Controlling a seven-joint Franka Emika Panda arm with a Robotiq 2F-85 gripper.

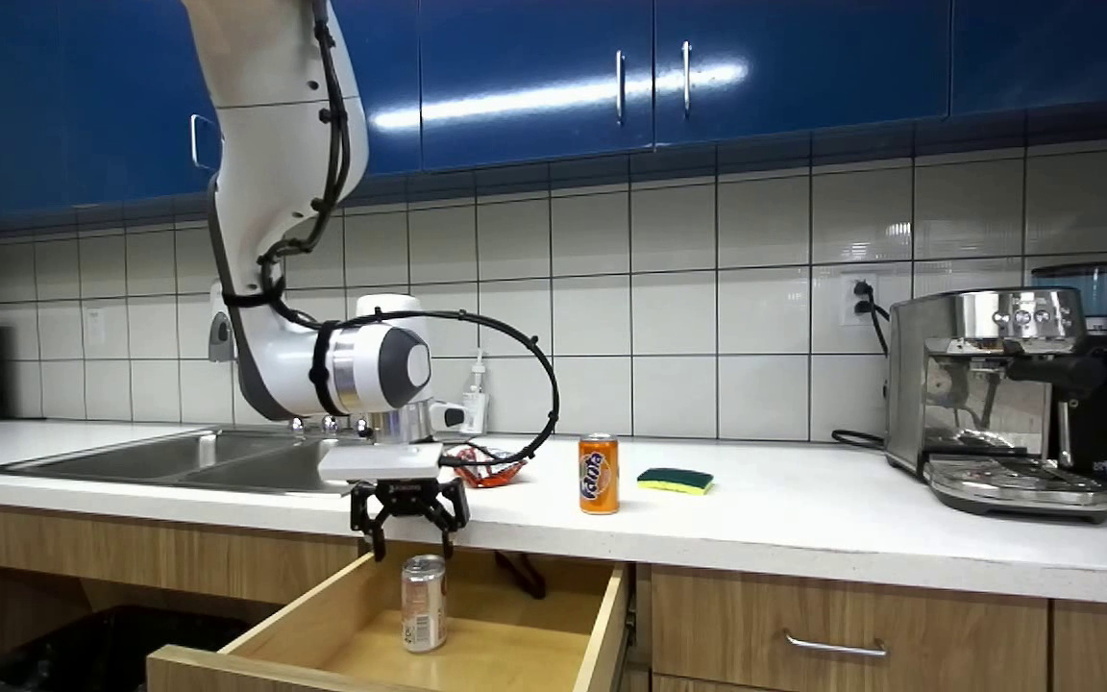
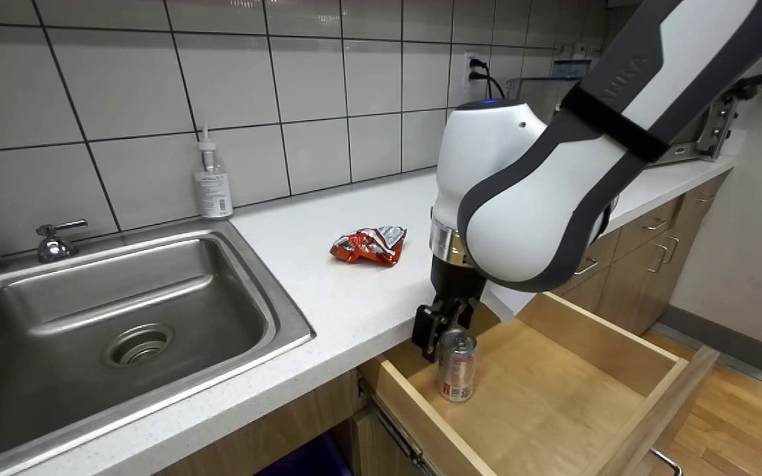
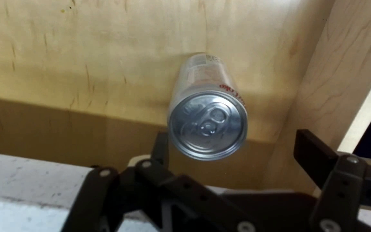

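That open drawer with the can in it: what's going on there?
A robot arm has its gripper close to the top of a silver can, which stands upright in the open drawer. The jaws are spread, not clamped on the can; whether they touch it at all, I can't tell. On the counter are an orange can, a sponge and a crumpled red packet.
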